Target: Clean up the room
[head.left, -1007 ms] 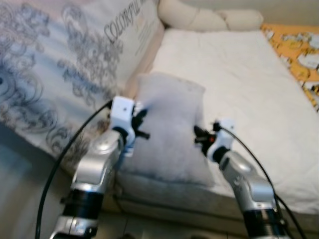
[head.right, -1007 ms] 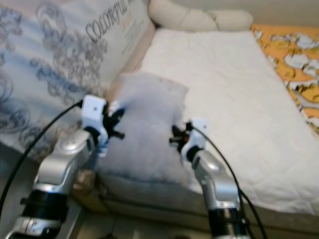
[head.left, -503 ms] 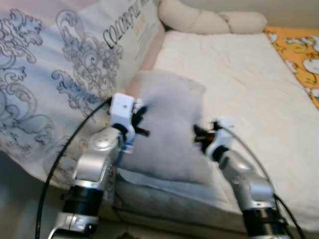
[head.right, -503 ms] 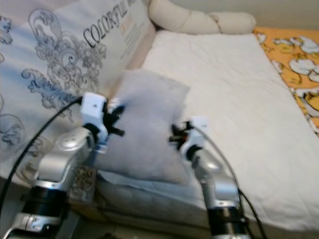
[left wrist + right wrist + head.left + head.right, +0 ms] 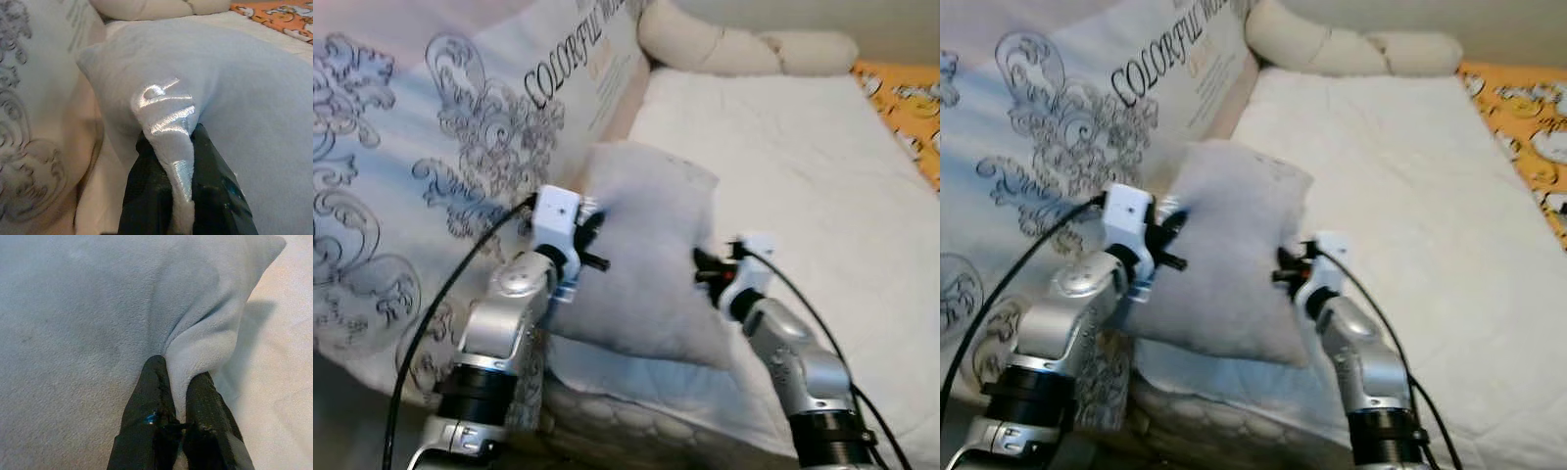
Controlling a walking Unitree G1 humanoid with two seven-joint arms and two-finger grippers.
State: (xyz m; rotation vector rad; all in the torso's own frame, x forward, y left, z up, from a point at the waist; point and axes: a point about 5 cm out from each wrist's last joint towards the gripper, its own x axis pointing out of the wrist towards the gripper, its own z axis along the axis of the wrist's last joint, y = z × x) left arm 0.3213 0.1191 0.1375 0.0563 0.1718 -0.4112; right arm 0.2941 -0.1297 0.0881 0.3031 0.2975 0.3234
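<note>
Left wrist view puts us right on the grip: the left gripper (image 5: pixel 182 196) has its jaws pinched tight on a fold of the grey pillow (image 5: pixel 254 98), plush fabric squeezed up between the two black fingers (image 5: pixel 146 196). Right wrist view tells the same story on the other side, with the right gripper (image 5: pixel 178 406) clamped on a bunched fold near the pillow's edge, jaws narrow with fabric between them.

Up to the head camera now: both silver arms reach forward, the left gripper (image 5: pixel 587 235) biting the pillow's edge at 9 o'clock and the right gripper (image 5: pixel 705 266) holding the edge at 3 o'clock. The grey pillow (image 5: pixel 646 255) hangs between them, raised above the near edge of the bed (image 5: pixel 803 166), its lower edge casting a shadow on the white sheet.

At 10 o'clock from the pillow leans a large patterned cushion (image 5: pixel 431 186), grey scrollwork and printed lettering across it. Further back, at 12 o'clock, a cream bolster (image 5: pixel 734 49) lies along the head of the bed. Far out at 2 o'clock, an orange patterned blanket (image 5: pixel 906 93) edges the mattress.
</note>
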